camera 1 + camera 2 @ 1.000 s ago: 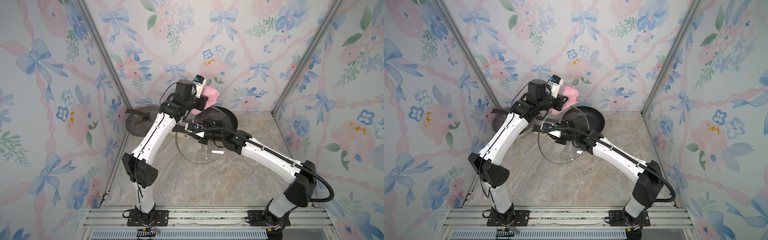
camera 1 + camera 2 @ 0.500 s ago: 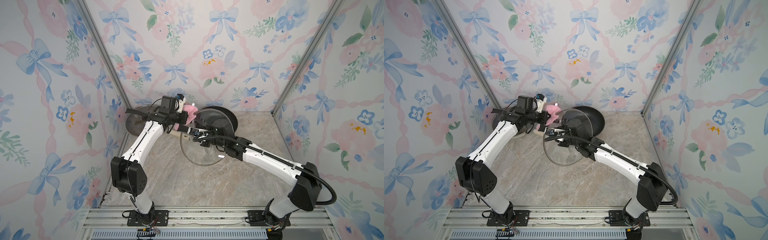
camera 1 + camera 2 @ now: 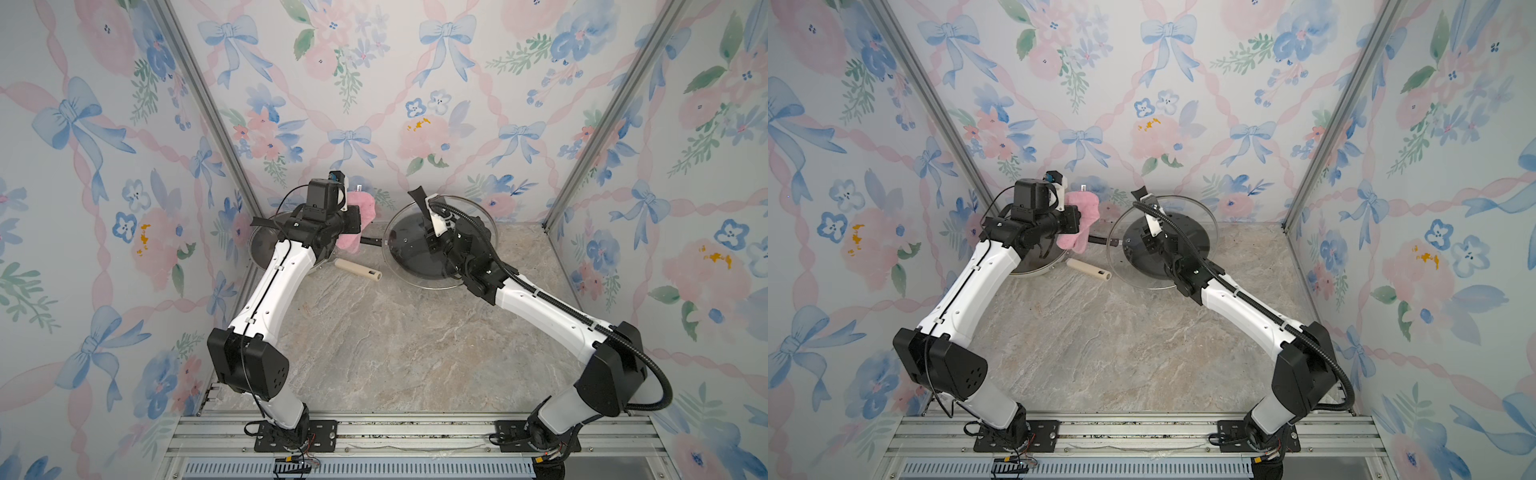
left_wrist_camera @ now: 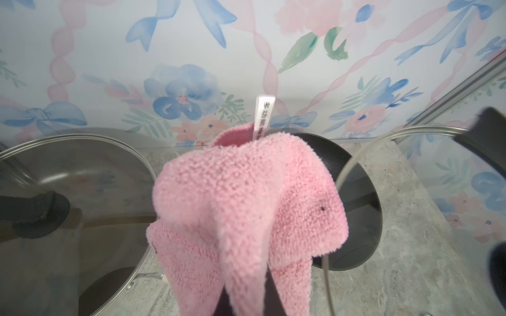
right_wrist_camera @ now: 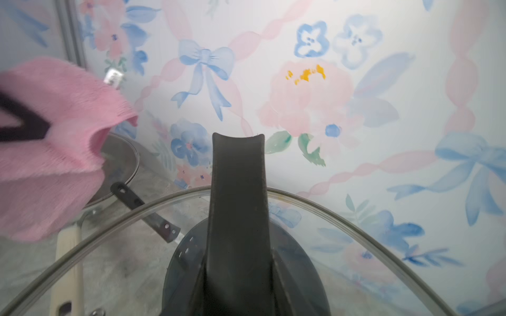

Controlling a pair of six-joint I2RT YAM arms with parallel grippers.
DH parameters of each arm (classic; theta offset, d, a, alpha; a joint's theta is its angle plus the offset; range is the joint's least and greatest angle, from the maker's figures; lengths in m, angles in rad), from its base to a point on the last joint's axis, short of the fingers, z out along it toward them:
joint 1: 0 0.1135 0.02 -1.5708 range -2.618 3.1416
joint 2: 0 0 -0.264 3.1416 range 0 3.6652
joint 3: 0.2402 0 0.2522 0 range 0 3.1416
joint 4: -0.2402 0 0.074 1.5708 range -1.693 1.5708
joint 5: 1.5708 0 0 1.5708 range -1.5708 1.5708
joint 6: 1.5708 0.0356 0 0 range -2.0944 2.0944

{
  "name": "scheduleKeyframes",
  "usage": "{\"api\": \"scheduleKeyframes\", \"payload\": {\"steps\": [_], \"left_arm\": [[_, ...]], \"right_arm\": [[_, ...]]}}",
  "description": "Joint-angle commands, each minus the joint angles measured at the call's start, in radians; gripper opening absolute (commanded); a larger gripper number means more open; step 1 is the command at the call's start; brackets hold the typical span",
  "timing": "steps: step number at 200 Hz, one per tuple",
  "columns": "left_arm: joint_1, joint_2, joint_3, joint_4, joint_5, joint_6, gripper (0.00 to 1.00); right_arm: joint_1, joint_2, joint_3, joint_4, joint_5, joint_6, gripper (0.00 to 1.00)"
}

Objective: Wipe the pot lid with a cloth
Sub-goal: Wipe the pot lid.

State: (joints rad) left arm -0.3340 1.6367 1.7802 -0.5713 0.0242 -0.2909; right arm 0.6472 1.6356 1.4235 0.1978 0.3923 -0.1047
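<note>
**Cloth** (image 3: 361,214): pink, fuzzy pile, bunched, folds hanging down; white tag (image 4: 261,117) sticks up at top.
**Left tool** (image 3: 352,220): clamped tight on cloth; fingertips buried in fabric, hard to make out.
**Position:** cloth held off table (image 3: 395,340), above edge of covered pot (image 3: 259,249), back left.
**Lid** (image 3: 401,235): clear glass, tilted, overlaps black pan (image 4: 331,158) in both top views.
**Right tool** (image 3: 435,235): closed on lid's black handle (image 5: 238,191); its fingers mostly hidden.
**Relation:** cloth just beside lid's rim, small gap in both top views; apart from right tool.
</note>
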Motion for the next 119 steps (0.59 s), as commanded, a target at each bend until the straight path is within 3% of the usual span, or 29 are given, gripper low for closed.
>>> {"api": "scheduleKeyframes", "payload": {"steps": [1,18,64,85,119], "left_arm": [[-0.117,0.034,0.041,0.018,-0.035,-0.054,0.04],[-0.163,0.088,0.067,0.022,-0.044,-0.077,0.04],[-0.226,0.199,0.074,0.019,-0.069,-0.086,0.03],[-0.192,0.187,0.01,0.016,-0.149,-0.061,0.03],[-0.188,0.154,0.004,0.015,-0.124,0.021,0.03]], "right_arm": [[-0.01,0.055,0.157,0.078,0.268,0.496,0.0],[0.002,0.097,0.197,0.081,0.296,0.635,0.0],[0.019,0.124,0.224,0.193,0.351,0.756,0.0],[0.005,0.075,0.195,0.212,0.297,0.764,0.0],[-0.012,0.025,0.149,0.278,0.301,0.736,0.0]]}}
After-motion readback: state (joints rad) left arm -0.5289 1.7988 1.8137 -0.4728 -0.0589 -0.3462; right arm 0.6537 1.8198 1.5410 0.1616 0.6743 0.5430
